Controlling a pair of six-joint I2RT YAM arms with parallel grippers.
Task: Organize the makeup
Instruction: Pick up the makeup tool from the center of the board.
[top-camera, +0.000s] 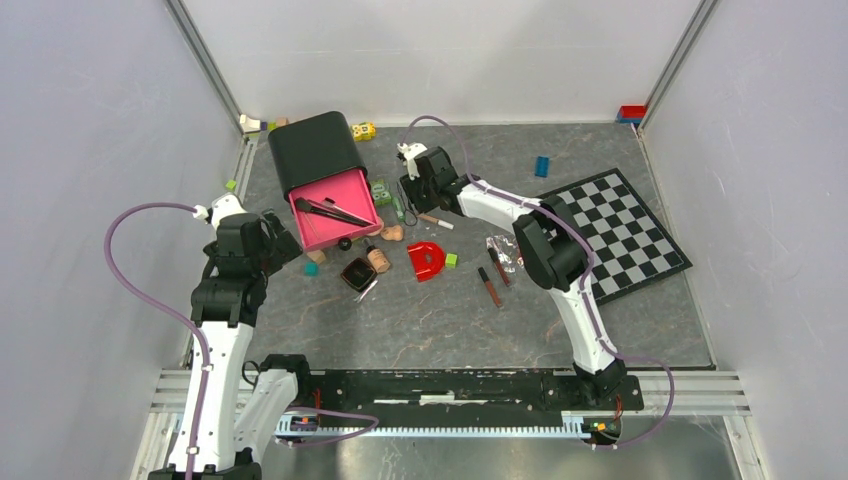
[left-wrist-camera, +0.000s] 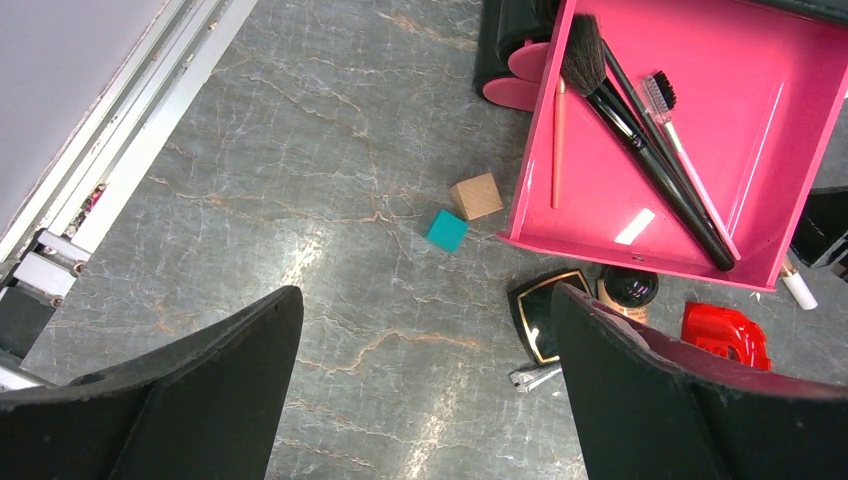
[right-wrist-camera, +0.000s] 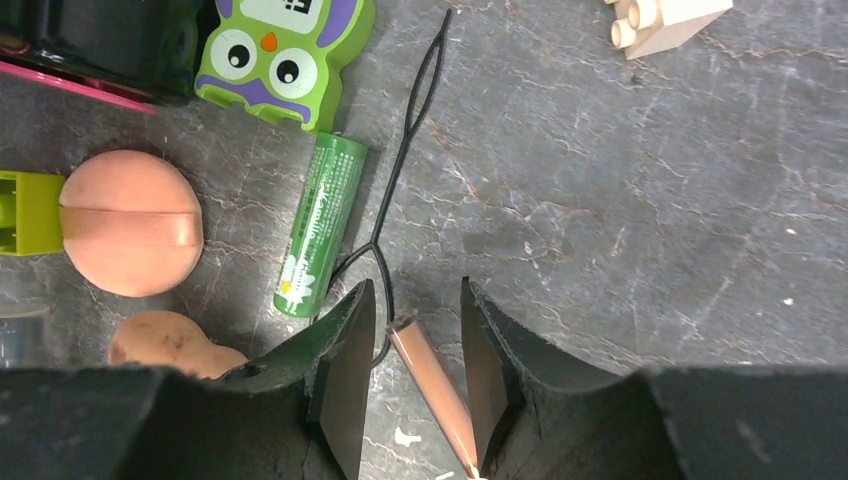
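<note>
The organizing is only partly along. The pink drawer (top-camera: 322, 232), pulled out of its black case (top-camera: 313, 148), is already holding a large black brush (left-wrist-camera: 640, 150), a thinner brush with a pink handle (left-wrist-camera: 690, 165) and a slim peach pencil (left-wrist-camera: 558, 140). Most of the makeup is still lying loose on the desk (top-camera: 440, 320). The right claw (right-wrist-camera: 416, 290) is reaching down over a pink-white pencil (right-wrist-camera: 430, 385) just beyond the drawer's far right corner; its fingers are standing apart on either side of the pencil, which is lying on the desk, so it seems the grip is not yet closing. Beside it two peach sponges (right-wrist-camera: 130, 235) and a green tube (right-wrist-camera: 320, 225) are waiting next to a green owl toy (right-wrist-camera: 285, 50). The left claw (left-wrist-camera: 425, 390) is hovering wide open and empty over bare desk near the drawer's left front corner. In front of the drawer the square black compact (top-camera: 357, 273) and the beige black-capped bottle (top-camera: 379, 259) are sitting side by side, and two dark-red tubes (top-camera: 489, 285) are lying farther right, beyond the red D-shaped piece (top-camera: 427, 260). All of these are likely still needing to go in.
</note>
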